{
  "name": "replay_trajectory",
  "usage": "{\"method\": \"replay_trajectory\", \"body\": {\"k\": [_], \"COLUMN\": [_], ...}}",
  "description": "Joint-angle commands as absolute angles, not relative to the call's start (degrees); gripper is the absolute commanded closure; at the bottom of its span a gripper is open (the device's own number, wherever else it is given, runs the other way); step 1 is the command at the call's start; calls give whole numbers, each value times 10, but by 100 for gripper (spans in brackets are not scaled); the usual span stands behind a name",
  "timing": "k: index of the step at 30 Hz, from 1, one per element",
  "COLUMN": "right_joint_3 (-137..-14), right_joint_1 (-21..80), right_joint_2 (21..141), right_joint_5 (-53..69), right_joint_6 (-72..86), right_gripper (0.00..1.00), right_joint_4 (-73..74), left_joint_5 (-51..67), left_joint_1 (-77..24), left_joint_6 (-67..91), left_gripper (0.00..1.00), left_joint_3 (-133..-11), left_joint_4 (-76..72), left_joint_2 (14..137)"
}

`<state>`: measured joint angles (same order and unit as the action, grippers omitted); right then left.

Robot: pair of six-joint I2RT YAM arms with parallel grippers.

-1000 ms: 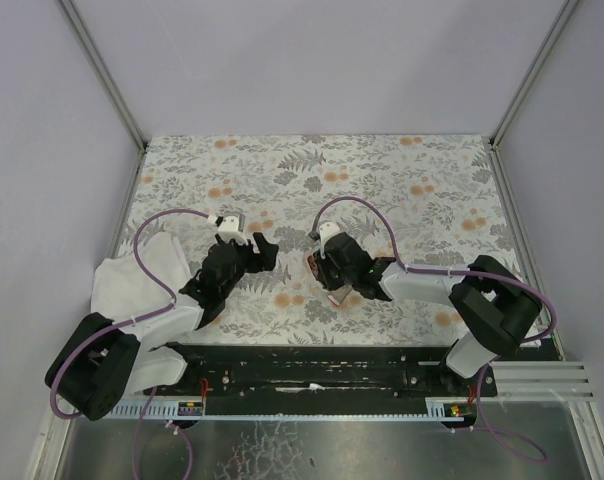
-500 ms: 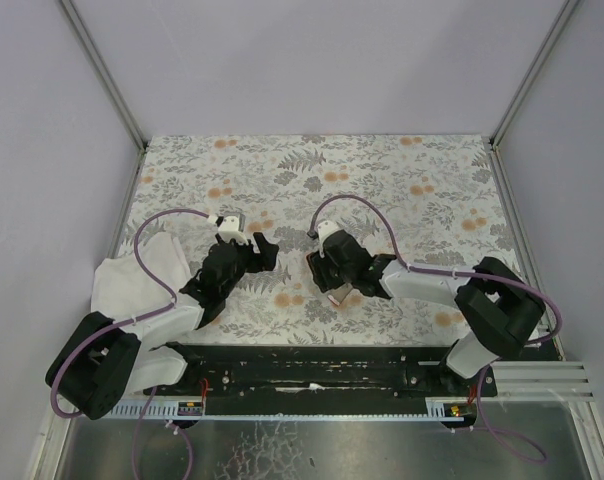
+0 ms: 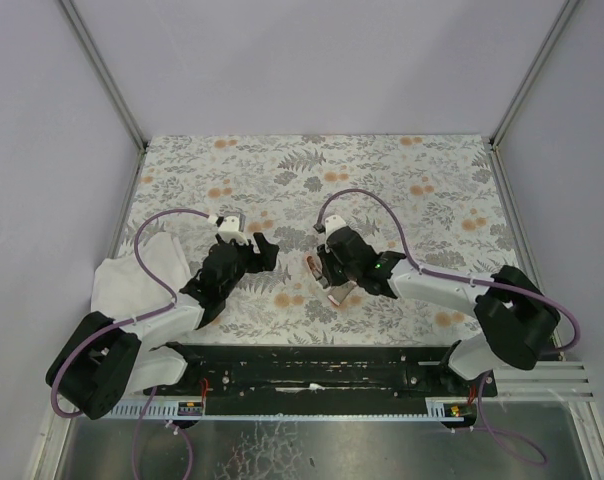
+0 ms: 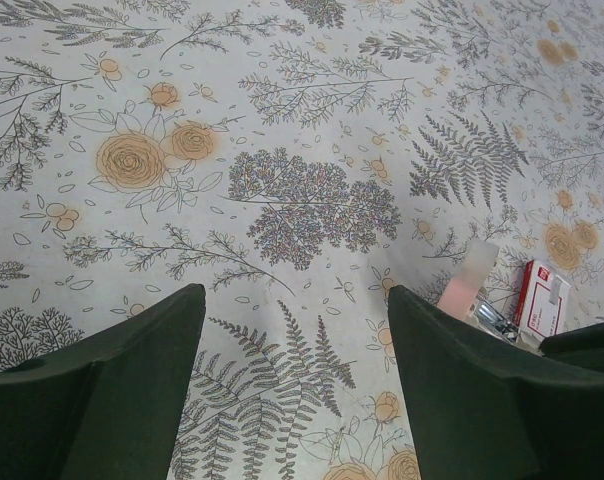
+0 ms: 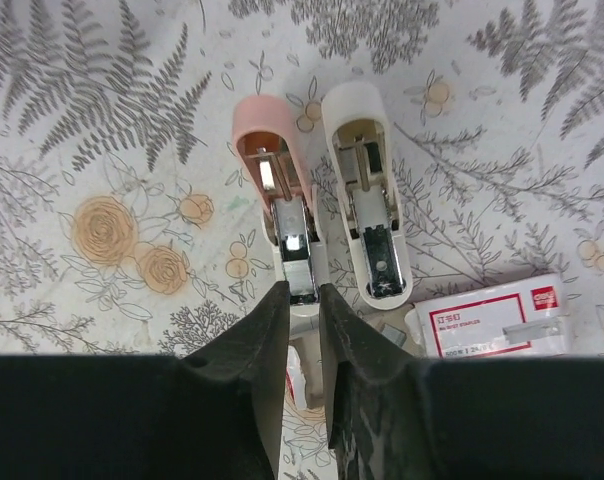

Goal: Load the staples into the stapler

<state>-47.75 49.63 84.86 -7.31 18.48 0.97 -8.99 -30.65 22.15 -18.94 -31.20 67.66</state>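
- The left gripper (image 4: 294,300) hangs over the floral table cover (image 4: 312,130) with its fingers (image 4: 132,370) spread wide. There is only bare pattern between them, and it holds nothing.
- Well off past its right finger, the staplers and the red box are just in sight. Neither is within its reach as it hangs, so this arm looks to be waiting.
- Two staplers lie swung open on the table, a pink one (image 5: 257,130) and a white one (image 5: 360,120) side by side. Both point away from the right arm's fingers, with the metal channels facing up.
- The right gripper (image 5: 300,295) has its fingers (image 5: 257,360) drawn narrow, with only a slim gap. The tips sit on either side of the near end of the pink stapler's metal rail. I cannot tell whether they pinch it or merely flank it.
- The staples box (image 5: 492,320) lies flat, label up, just beside and outside the right finger, close to the white stapler's near end. It looks closed, though a small grey bit beside it is too small to make out.
- My reading is that opening the staplers is done. I see no strip in either channel, so fetching staples from the box, seating them and closing the staplers are all left.
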Motion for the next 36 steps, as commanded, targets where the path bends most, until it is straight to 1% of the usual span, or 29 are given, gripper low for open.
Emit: {"method": "replay_trajectory", "body": {"k": [1, 8, 20, 30, 34, 36], "right_joint_3": [-502, -522, -521, -520, -532, -535], "right_joint_1": [502, 502, 501, 501, 502, 501], "right_joint_2": [884, 927, 950, 940, 926, 906], "right_joint_5": [-64, -65, -68, -70, -77, -84], "right_joint_6": [202, 201, 201, 191, 183, 182], "right_gripper": [76, 83, 93, 92, 87, 83], "right_joint_4": [-4, -14, -20, -11, 12, 27], "left_joint_5": [-90, -89, -88, -86, -88, -90], "left_joint_1": [-308, -308, -308, -308, -308, -308], "left_joint_6": [217, 217, 217, 219, 219, 218], "left_gripper": [27, 27, 27, 27, 27, 27], "left_joint_3": [-202, -204, -208, -209, -208, -206], "left_joint_4": [-327, -325, -323, -323, -323, -322], "left_joint_2": [678, 678, 685, 688, 686, 683]}}
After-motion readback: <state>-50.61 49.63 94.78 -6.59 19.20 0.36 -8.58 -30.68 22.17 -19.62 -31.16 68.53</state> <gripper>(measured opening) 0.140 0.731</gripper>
